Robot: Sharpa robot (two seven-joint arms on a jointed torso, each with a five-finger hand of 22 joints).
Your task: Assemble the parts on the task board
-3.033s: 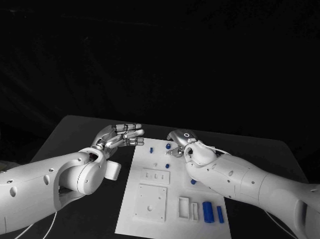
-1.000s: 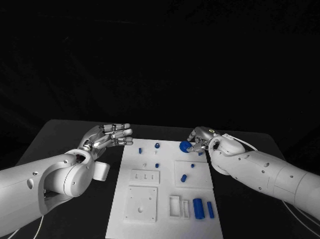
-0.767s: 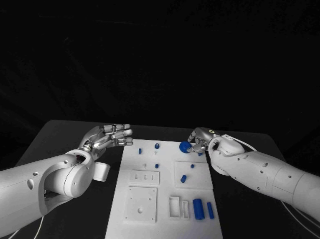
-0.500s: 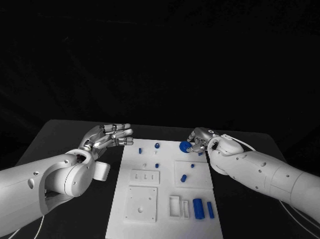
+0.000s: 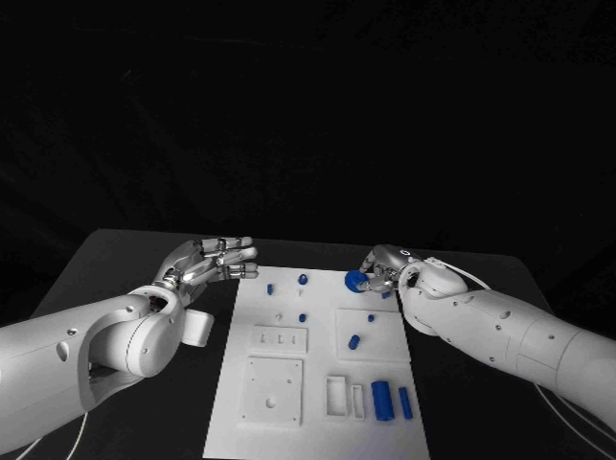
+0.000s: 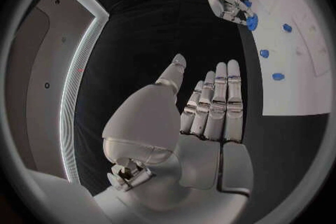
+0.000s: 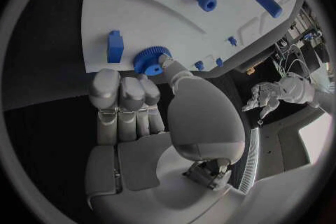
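Now I see the right robot hand [image 5: 381, 271] pinching a blue gear [image 5: 356, 280] over the far right part of the task board [image 5: 317, 383]. My left robot hand [image 5: 211, 261] hovers released, fingers apart, over the bench [image 5: 114, 259] just left of the board.

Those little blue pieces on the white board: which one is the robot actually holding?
The round toothed blue gear at the board's far right corner, pinched by the right hand. The other blue pieces lie untouched.
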